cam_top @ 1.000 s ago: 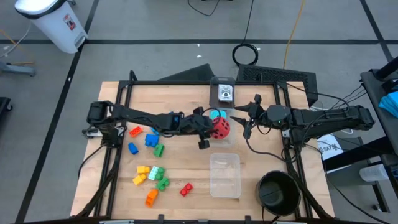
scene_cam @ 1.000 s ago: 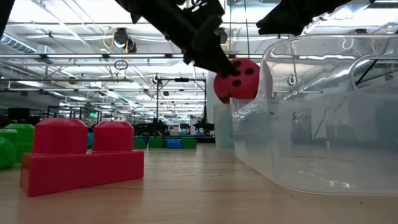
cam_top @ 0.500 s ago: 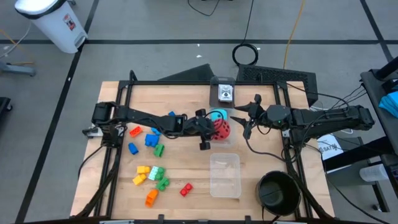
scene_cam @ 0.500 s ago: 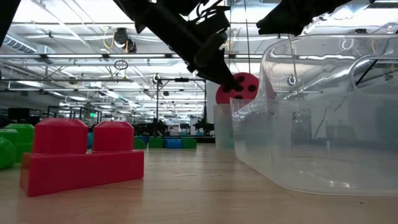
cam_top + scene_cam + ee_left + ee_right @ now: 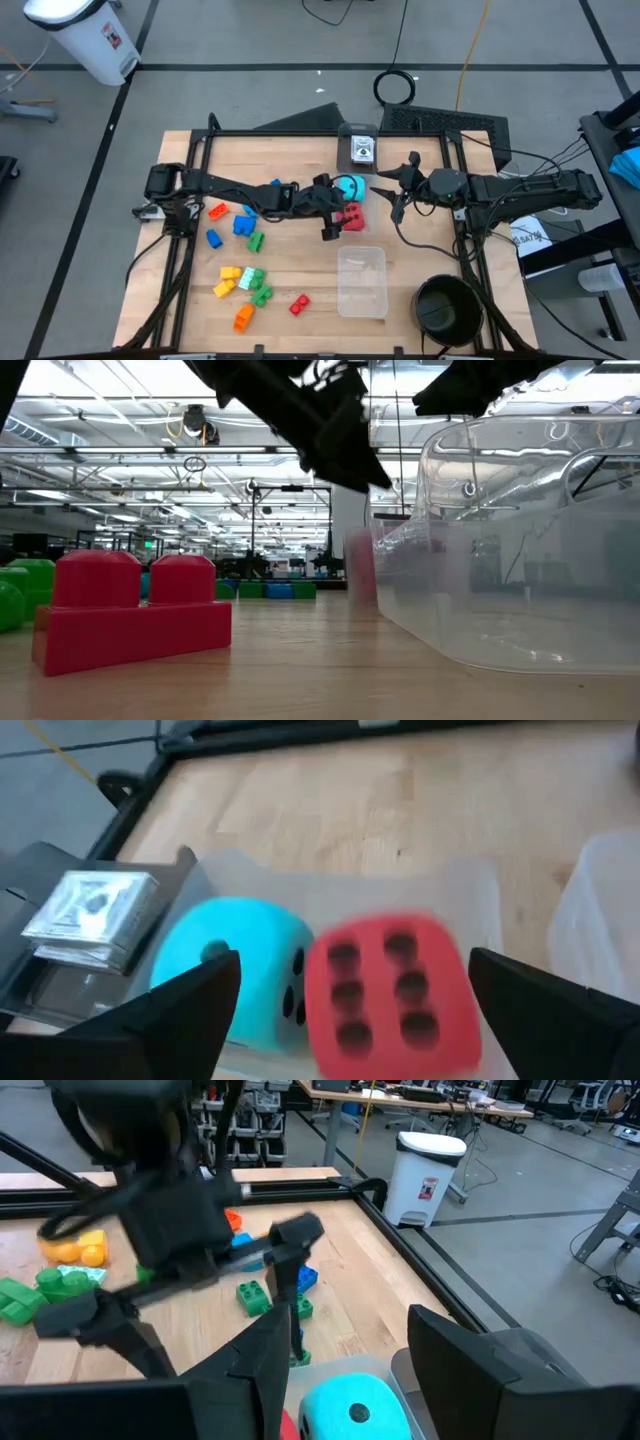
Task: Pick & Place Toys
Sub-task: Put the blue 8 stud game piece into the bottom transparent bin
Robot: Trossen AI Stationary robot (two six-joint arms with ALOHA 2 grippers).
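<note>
My left gripper hangs open over a clear box at the table's middle. The red die is blurred below and between its spread fingers, free of them, next to the cyan die in that box. The low view shows the red die as a smear behind the box wall. Loose bricks lie on the left half of the table, among them a blue one and a red one. My right gripper waits open just right of the box, holding nothing.
A second clear box stands nearer the front edge, a black round bowl at the front right. A small clear box with white cards sits at the far edge. A black frame borders the table.
My left gripper has opened and let go of the red die, staying over the clear box. The die has dropped from between the fingers into the box beside the cyan die.
</note>
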